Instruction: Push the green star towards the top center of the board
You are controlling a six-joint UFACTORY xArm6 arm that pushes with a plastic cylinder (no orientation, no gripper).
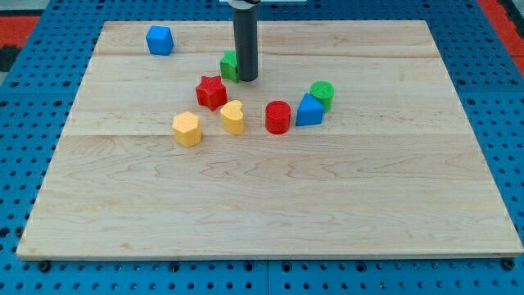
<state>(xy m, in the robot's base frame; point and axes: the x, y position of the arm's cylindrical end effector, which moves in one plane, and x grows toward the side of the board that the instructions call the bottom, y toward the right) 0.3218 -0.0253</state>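
Pale wood tabletop [270, 205], faint grain running in long streaks. Blue pegboard [24, 98] around it, dotted with dark holes (a touch of red at the view's top corners). Dark grey rod, my tip [246, 79] the same dark shade. Green star [229, 65], bright green. Blue cube [160, 40]. Red star [211, 92]. Red cylinder [277, 117]. Yellow heart [232, 117] and yellow hexagon [187, 129], both a warm yellow. Blue triangle [309, 111]. Green cylinder [322, 93].
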